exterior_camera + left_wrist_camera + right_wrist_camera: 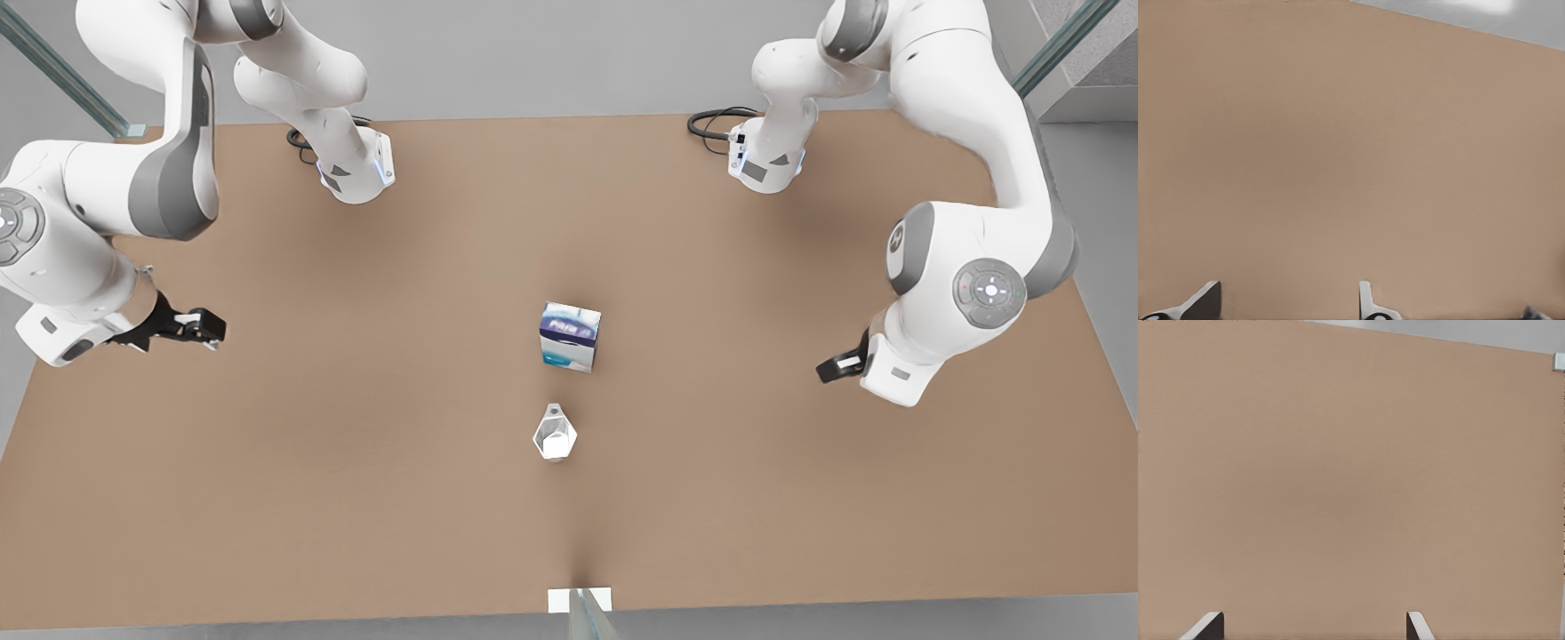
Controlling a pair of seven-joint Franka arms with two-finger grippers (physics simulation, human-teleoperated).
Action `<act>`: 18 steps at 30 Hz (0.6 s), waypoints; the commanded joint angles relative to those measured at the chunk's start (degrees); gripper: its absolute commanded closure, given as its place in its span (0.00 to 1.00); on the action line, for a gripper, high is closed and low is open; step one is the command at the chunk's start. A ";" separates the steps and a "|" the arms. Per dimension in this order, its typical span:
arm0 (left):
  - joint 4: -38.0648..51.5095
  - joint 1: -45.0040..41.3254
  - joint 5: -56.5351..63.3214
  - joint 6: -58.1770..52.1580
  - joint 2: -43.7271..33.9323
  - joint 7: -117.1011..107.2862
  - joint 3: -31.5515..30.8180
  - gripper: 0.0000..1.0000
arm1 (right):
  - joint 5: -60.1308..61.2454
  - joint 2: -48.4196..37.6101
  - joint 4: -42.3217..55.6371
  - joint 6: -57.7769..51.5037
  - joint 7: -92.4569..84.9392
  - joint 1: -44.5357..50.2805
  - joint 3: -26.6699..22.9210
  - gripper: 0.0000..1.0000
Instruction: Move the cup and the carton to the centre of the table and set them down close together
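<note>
Carton [569,336] stands upright about mid-table [356,489]. Cup [555,434] sits near it, on the side toward the front view's bottom edge. They're apart, with a clear strip of tabletop between them. The cup's tab appears to point toward the carton.

Both arms are parked wide, well apart from both items. One gripper [200,327] hangs at the front view's left and the other gripper [836,366] at the front view's right. I can't match either one to a wrist cam because both cams look at bare table.

Left gripper [1286,297] has its fingers spread and nothing between them. Right gripper [1313,621] is spread wider and is also empty.

Handling, my read:
- Carton looks light, with a stiff shell and flat matte faces, so grip should be good. I'd pinch two opposite side faces around mid-height, coming from above. It's the taller of the two, so a high or off-centre pinch could tip it. Moderate force only, since the walls may dent.
- Cup is small, probably light, rigid and not fragile. The shiny angled facets look slippery, and pads on a sloped facet could squirt it out. I'd take it across two opposing facets low on the body, clear of the tab, and centre carefully before closing.

The placement looks close to done. If the gap needs closing I'd nudge the cup rather than the carton, since it's the smaller move and carries less tip risk.
</note>
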 commanded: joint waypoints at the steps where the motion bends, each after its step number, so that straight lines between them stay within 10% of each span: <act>1: -0.10 0.20 2.70 -0.01 -0.43 2.71 0.06 0.01 | 0.01 0.00 0.00 0.00 0.00 0.00 -0.02 0.00; 5: -3.00 -10.78 -6.79 -5.19 -7.28 14.32 20.80 0.00 | 0.10 -0.09 0.00 -0.18 -0.09 0.00 0.07 0.00; 18: -9.23 -4.02 -7.76 -4.41 -11.67 14.32 14.91 0.00 | 1.94 0.26 0.00 0.35 -0.09 0.00 -0.11 0.00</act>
